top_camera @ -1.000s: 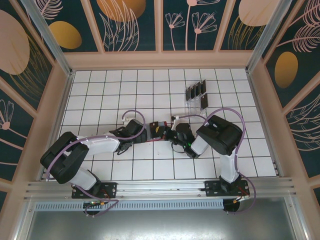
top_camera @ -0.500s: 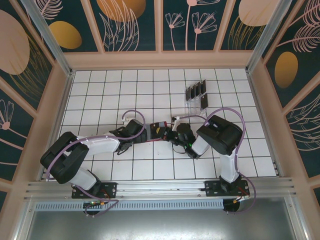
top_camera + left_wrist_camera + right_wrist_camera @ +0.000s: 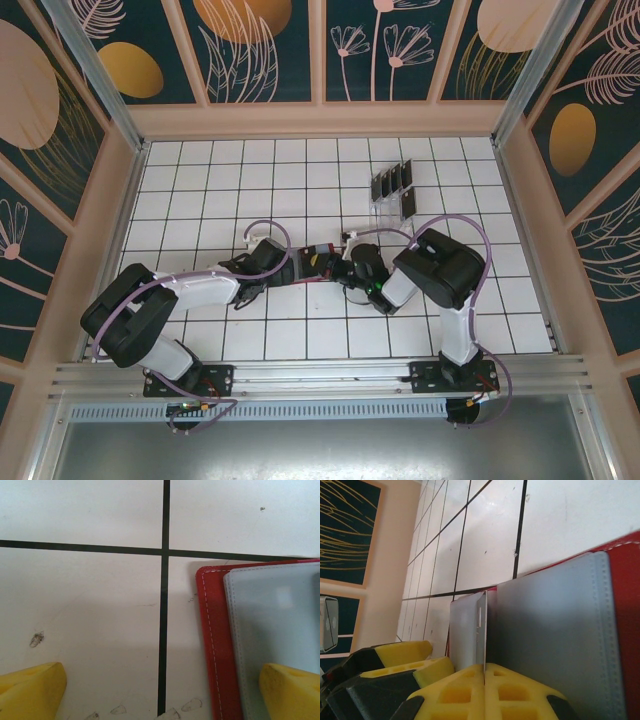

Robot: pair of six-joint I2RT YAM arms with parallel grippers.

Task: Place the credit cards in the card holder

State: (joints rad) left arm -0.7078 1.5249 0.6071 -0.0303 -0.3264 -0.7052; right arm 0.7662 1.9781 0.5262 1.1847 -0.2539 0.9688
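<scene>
Your left gripper sits just left of the middle of the top view, and in its own wrist view the two yellow fingers stand at opposite bottom corners, spread wide with white tile, a black grout line and the edge of the card holder between them. The right-hand finger lies over the grey inner panel of the card holder, whose red stitched border fills the lower right of that frame. From above, you find the card holder lying on the tiled table between the two grippers, with your right gripper just to its right. In the right wrist view that gripper is pressed closed at the bottom centre, its yellow pads meeting along one seam. A thin credit card rises out of that seam nearly edge-on, pinched between them, against the grey lining of the card holder, which takes up the right half of the frame. The other credit cards stand in a clear rack in the upper right part of the tiled area, well apart from both grippers.
</scene>
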